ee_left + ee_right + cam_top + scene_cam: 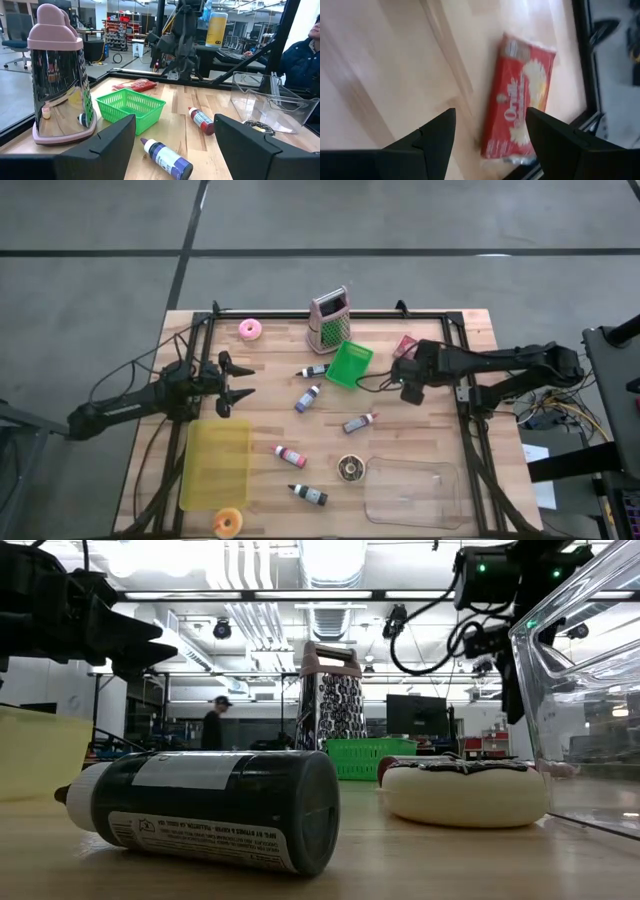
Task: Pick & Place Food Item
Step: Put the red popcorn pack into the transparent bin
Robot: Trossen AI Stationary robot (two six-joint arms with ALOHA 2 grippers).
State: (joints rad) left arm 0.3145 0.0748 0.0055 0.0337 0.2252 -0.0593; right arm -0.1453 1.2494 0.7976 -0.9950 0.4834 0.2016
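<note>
The right gripper (490, 135) hangs with its fingers (427, 137) spread wide and nothing between them, just above the red snack packet (522, 100), which lies flat on the bench (440, 430) near the far right corner, close to the black frame rail. That packet looks like the food item to be moved. It is not yet gripped, so the pick has not begun; the approach seems nearly done, and what is left is the descent, the closing, the carry and the drop.

Where it should go cannot be told for sure: the green basket (348, 364) stands near, the clear tray (415, 492) sits at the near right corner, and the yellow tray (215, 462) lies on the left side.

The left gripper (238, 383) waits over the left side, fingers (107, 145) wide and empty.
</note>
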